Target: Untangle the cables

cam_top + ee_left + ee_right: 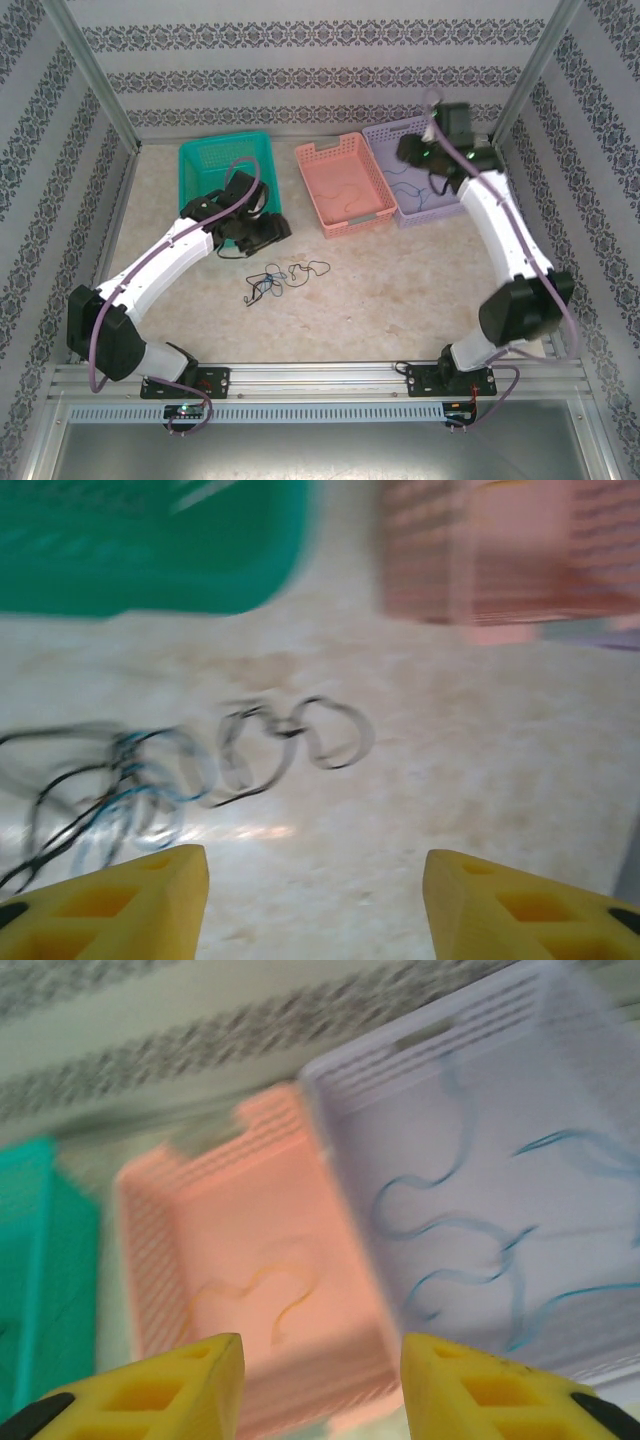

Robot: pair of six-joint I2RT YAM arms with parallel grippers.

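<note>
Left pincer (315, 865) gapes empty near the cables (265, 283); right pincer (322, 1350), arm outstretched, gapes above the lilac basket (450, 1020).

Top external: high above the near edge of the table (400, 290), tilted down and forward, far enough to take in the whole tabletop. Left wrist: well above the surface, angled mostly down over the cable tangle (150, 780) toward the teal basket (150, 550) and pink basket (480, 560). Right wrist: raised, angled down into the pink basket and purple basket (430, 1045), probably fairly near, though blur makes that hard to judge. All three views share the teal basket and pink basket. Top and left wrist share the cable tangle.
</note>
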